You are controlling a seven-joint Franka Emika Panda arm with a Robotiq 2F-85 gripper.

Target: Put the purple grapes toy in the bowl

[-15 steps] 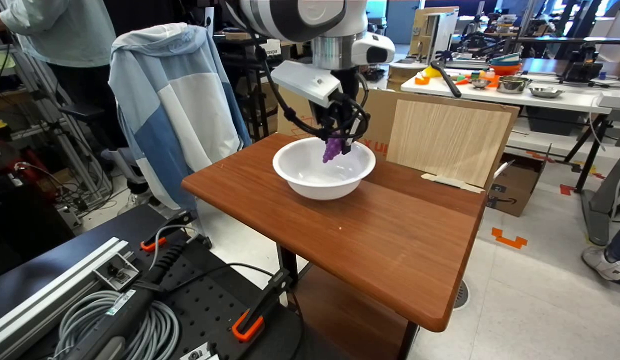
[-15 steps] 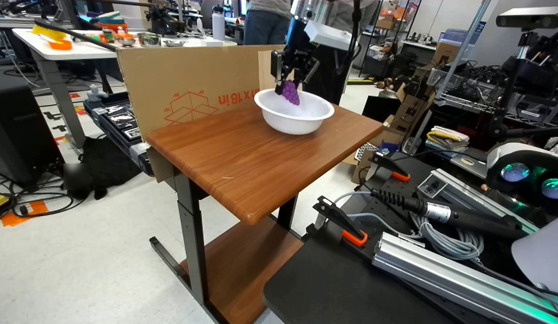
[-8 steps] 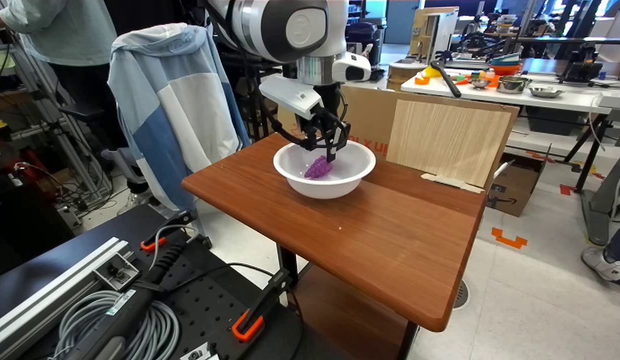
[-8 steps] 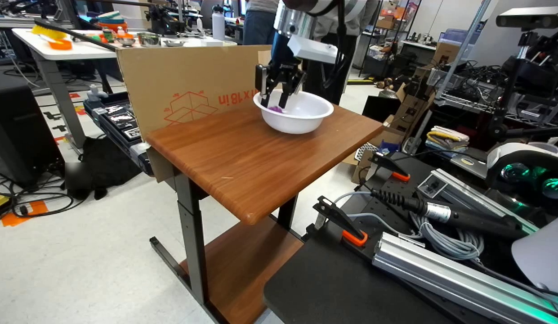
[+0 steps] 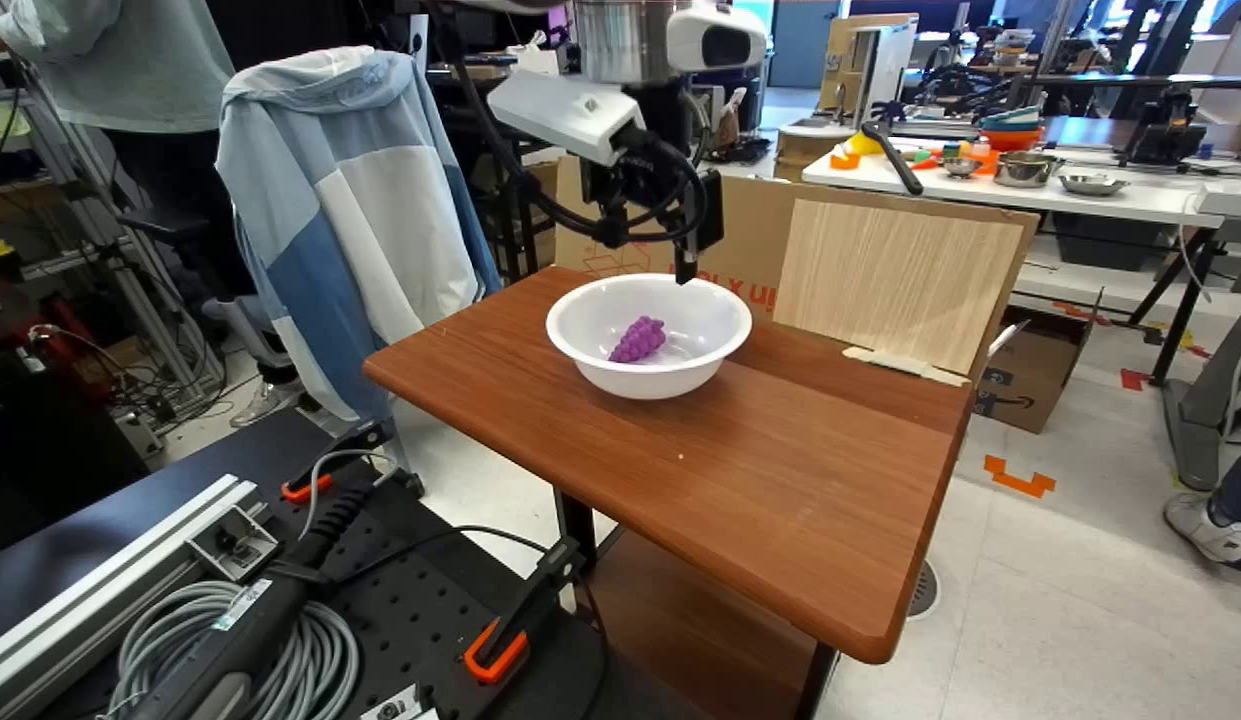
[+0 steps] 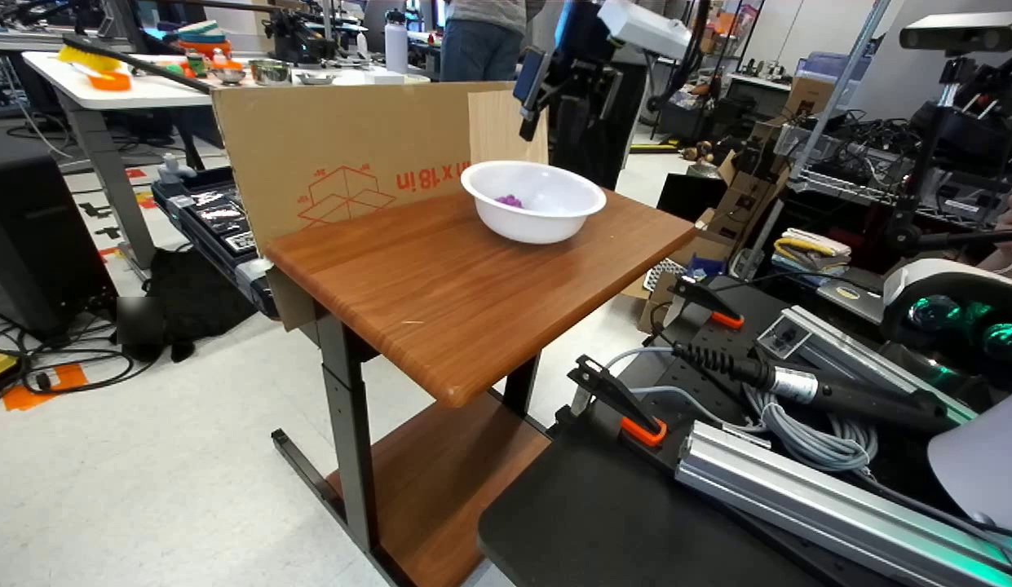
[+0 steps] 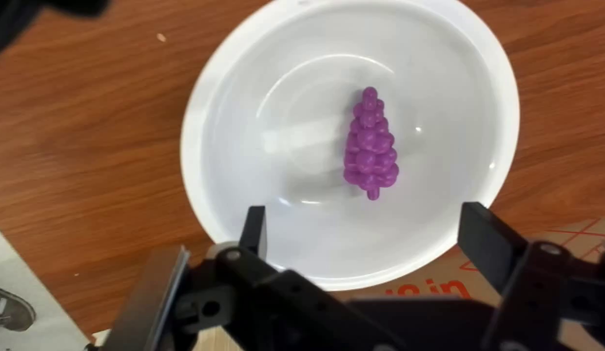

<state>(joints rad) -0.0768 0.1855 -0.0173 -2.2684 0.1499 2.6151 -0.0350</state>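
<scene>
The bowl (image 6: 538,230) partly hides the grapes (image 6: 510,200) in an exterior view, and the wrist view's lower edge crops my pincer (image 7: 363,219).

White casing (image 5: 565,112), silver cylinder (image 5: 623,42), looped black cable (image 5: 648,238), black pincer (image 7: 364,220)

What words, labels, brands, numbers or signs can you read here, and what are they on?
"x 18 in": the cardboard, upside down in an exterior view.
Perhaps "N": a shoe, cut off in the wrist view.
Marks on the floor box: blurred.
Label on the black handle: too small to read.
</scene>
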